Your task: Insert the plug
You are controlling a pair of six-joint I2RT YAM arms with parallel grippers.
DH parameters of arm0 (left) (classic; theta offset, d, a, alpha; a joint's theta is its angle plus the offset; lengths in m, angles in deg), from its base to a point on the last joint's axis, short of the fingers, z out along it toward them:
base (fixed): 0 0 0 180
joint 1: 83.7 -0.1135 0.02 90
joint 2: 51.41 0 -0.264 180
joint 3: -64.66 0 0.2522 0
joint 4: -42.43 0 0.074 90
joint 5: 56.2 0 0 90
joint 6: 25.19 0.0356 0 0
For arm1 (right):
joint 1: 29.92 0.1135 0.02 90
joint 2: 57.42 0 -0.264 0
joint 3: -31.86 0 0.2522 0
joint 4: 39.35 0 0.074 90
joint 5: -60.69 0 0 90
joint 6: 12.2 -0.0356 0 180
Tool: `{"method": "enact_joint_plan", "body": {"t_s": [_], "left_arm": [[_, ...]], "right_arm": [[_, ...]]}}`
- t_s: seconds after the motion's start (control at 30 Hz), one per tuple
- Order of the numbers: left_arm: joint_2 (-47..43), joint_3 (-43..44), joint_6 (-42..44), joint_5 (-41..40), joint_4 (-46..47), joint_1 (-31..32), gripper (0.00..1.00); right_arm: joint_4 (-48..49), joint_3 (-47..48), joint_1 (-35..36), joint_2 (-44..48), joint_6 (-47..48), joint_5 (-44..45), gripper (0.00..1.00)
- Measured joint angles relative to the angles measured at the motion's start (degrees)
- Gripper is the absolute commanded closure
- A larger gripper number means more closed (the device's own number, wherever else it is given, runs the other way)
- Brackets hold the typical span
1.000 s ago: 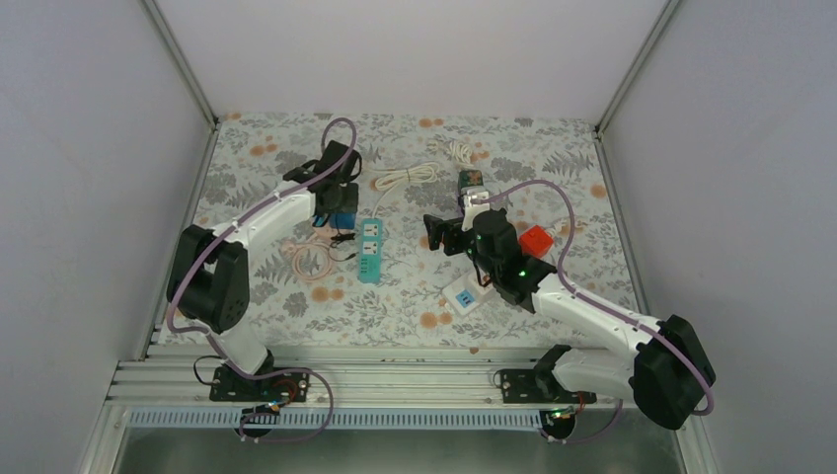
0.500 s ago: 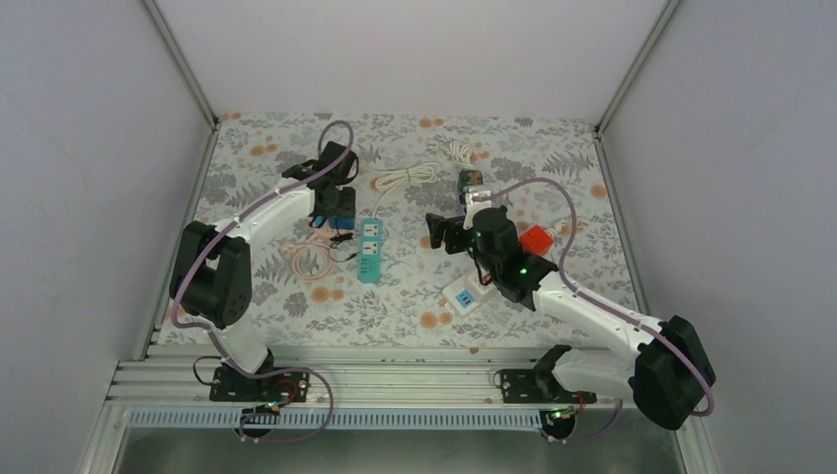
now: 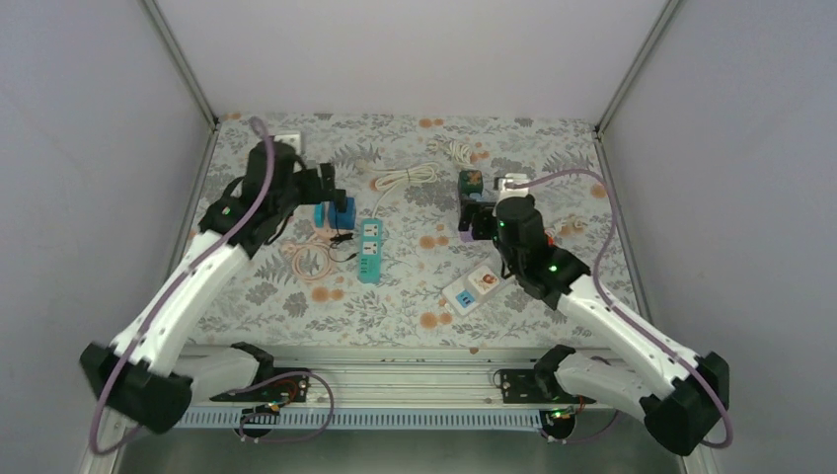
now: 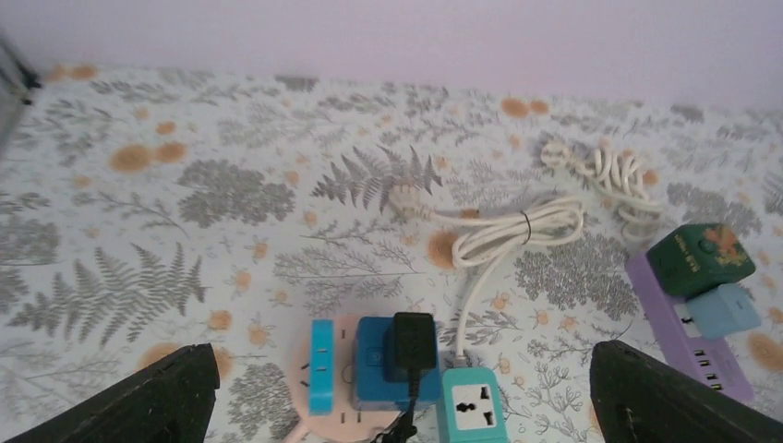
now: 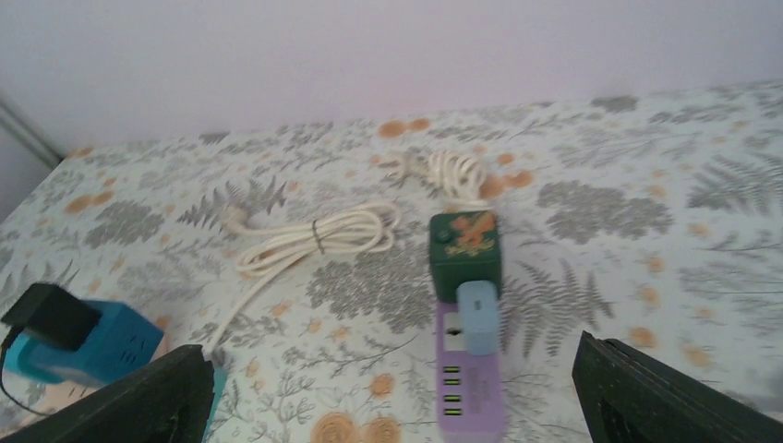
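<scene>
Plainly spread wide, left gripper [image 4: 399, 360], right gripper [image 5: 388, 355] alike; black plug [image 4: 413, 341] — on blue adapter [image 4: 369, 380]

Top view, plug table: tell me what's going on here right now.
Two robot arms are on a plug-insertion job, and neither holds anything. The left fingers are open, facing the blue socket cube, where a black plug already sits, beside the teal power strip. The right fingers are open, facing the purple strip, which carries a green cube and a pale blue plug.
</scene>
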Motion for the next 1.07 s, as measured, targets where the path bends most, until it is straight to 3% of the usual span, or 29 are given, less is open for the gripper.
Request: {"method": "enact_joint_plan", "body": {"t_s": [0.53,0.9,1.07], "left_arm": [[-41.20,-17.38,4.90,-12.28,3.82,-1.88,0.00],[-54.07,-21.03,7.15,-18.82,8.17,-1.88,0.00],[-54.66,-20.81,7.48,-20.48,9.18,-1.88,0.00]], "right_arm": [[-26.60,11.91,-0.39,26.56,-6.51,19.06,0.00],[-32.61,11.06,-0.39,39.89,-8.17,25.33,0.00],[-33.16,10.21,-0.39,41.44,-8.11,25.68,0.00]]}}
